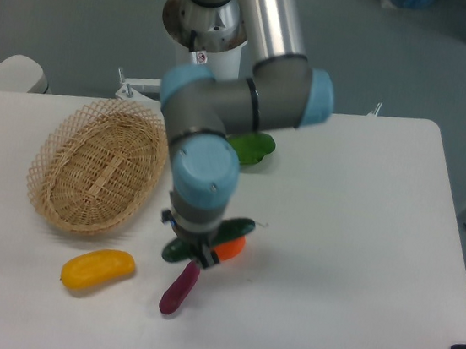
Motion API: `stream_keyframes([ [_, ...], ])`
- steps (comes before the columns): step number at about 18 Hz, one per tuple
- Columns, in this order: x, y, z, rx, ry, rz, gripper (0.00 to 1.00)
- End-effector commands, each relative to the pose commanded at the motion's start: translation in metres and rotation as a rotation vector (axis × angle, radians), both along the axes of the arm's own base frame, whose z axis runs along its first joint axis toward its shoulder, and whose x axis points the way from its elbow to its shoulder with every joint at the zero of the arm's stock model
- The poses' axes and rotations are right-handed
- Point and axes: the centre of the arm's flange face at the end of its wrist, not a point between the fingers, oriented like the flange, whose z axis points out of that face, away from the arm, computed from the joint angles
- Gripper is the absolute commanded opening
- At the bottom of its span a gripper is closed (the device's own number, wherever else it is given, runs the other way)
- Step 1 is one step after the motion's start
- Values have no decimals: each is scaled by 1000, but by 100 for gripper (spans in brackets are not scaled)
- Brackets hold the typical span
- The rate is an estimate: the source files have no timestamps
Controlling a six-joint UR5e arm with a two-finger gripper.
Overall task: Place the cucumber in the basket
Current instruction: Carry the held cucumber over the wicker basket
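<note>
The basket is lying well off to the left of the jaws and somewhat farther back on the worktop, with bare worktop between its near rim and the gripper. The cucumber is being held crosswise in the jaws, which are closed on its middle; its long axis is running from lower left to upper right, with one dark end sticking out on each side of the wrist. It is being carried clear of the worktop, just above the purple sweet potato and beside an orange item. A leftward, slightly rearward carry is judged to be needed, with the cucumber's length being turned along the oval before release.
</note>
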Motion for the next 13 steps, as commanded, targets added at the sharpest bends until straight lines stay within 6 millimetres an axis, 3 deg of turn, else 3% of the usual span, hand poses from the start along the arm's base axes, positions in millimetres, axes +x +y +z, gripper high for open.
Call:
stream_keyframes([
  [3, 51, -26, -3, -26, -11, 53, 16],
  [6, 91, -35, -7, -52, -16, 59, 16],
  [10, 139, -42, -29, -104, -30, 104, 16],
  [13, 172, -33, -46, -147, -32, 155, 16],
])
